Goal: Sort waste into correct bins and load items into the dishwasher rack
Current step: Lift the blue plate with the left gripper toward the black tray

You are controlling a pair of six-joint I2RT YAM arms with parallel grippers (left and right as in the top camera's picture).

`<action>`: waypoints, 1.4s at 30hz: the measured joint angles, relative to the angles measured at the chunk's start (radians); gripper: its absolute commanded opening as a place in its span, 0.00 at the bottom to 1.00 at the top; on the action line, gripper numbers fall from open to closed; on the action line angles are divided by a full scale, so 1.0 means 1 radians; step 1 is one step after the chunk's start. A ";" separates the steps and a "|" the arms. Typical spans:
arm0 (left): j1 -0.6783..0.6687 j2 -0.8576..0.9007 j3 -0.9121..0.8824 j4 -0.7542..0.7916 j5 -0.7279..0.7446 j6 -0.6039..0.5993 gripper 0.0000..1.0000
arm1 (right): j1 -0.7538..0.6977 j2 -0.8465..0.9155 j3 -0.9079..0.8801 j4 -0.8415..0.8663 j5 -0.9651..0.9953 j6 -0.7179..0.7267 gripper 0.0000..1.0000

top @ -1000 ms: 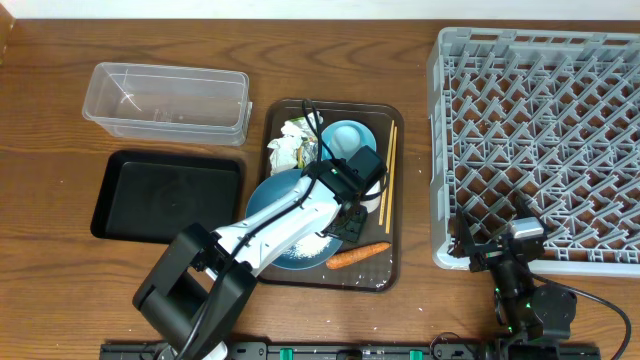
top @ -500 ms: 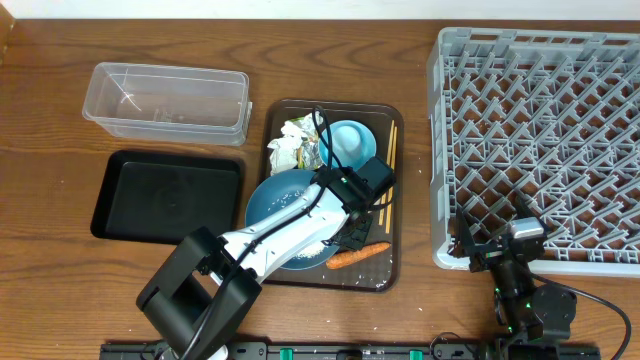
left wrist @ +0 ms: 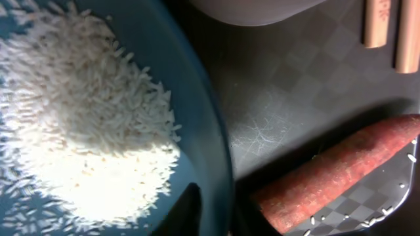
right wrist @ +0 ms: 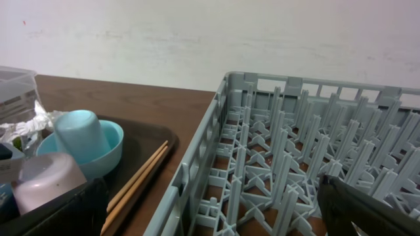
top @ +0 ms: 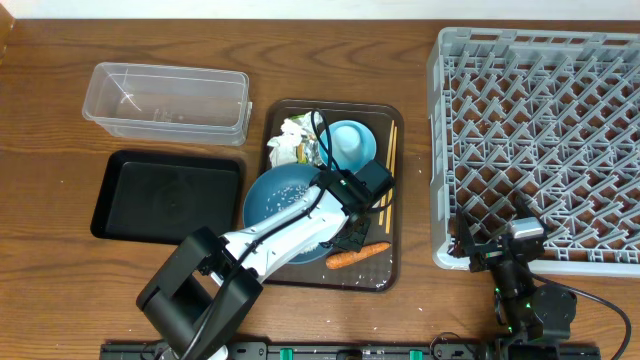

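The dark-blue bowl [top: 278,200] holds the white rice [left wrist: 85,131] and sits on the dark-brown serving tray [top: 385,270]. My left gripper [left wrist: 216,213] is shut on the bowl's right rim [left wrist: 213,151], one finger inside and one outside. The carrot [left wrist: 335,174] lies just right of it, also seen from overhead [top: 358,255]. The whitish cup [right wrist: 49,177], chopsticks [top: 389,165], pale-blue bowl [top: 352,143] and wrappers [top: 288,145] are on the same tray. My right gripper [right wrist: 213,210] is open and empty at the grey rack's [top: 540,130] front-left corner.
The clear tub [top: 165,100] and the black tray [top: 165,195] stand left of the serving tray. A pale-blue cup [right wrist: 79,134] stands upturned in the pale-blue bowl. The rack fills the right side of the table.
My left gripper stayed at the bowl's rim next to the carrot and closed on it. The bowl has shifted slightly up and left. The right arm has not moved.
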 measured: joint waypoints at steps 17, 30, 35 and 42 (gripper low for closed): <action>-0.003 -0.102 0.006 -0.029 -0.005 0.005 0.06 | 0.000 0.000 0.000 0.000 0.000 0.000 0.99; 0.122 -0.357 0.007 -0.064 -0.030 0.005 0.06 | 0.000 0.000 0.000 0.000 0.000 0.000 0.99; 0.229 -0.413 0.007 -0.068 -0.038 0.022 0.06 | 0.000 0.000 0.000 0.000 0.000 0.000 0.99; 0.317 -0.427 0.007 -0.055 -0.039 0.061 0.06 | 0.000 0.000 0.000 0.000 0.000 0.000 0.99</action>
